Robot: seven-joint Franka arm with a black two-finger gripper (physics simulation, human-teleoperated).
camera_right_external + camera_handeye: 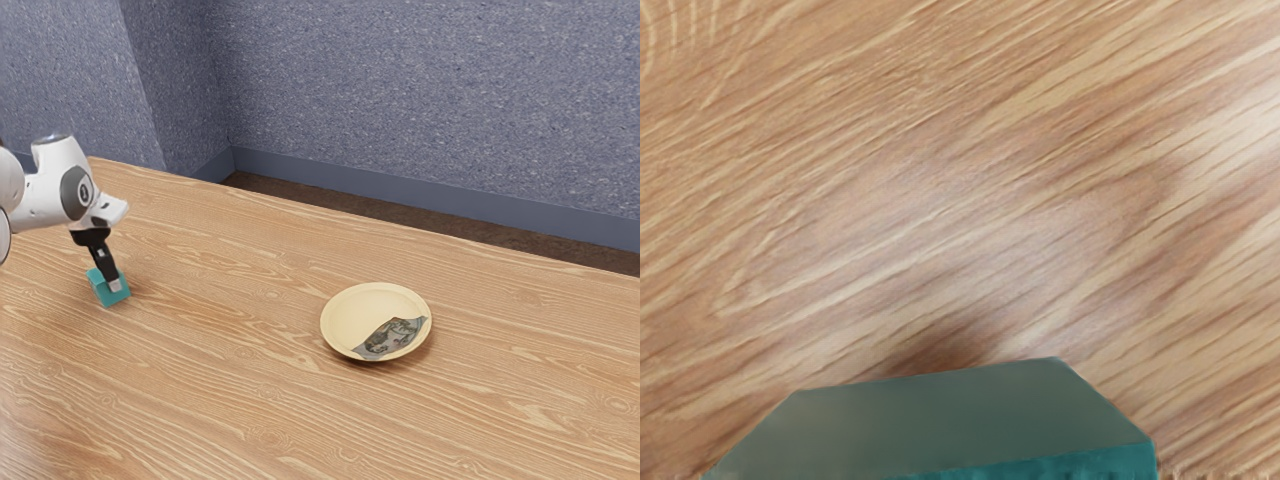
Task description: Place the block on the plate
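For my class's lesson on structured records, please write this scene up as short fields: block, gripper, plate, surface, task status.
block: teal, toward the exterior view's left
gripper: black, down at the block
plate: round, pale yellow, with a dark patterned patch near one edge
surface: wood-grained table
task status: block not on the plate

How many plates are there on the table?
1. The round, pale yellow plate sits on the wooden table, toward the exterior view's right from the teal block.
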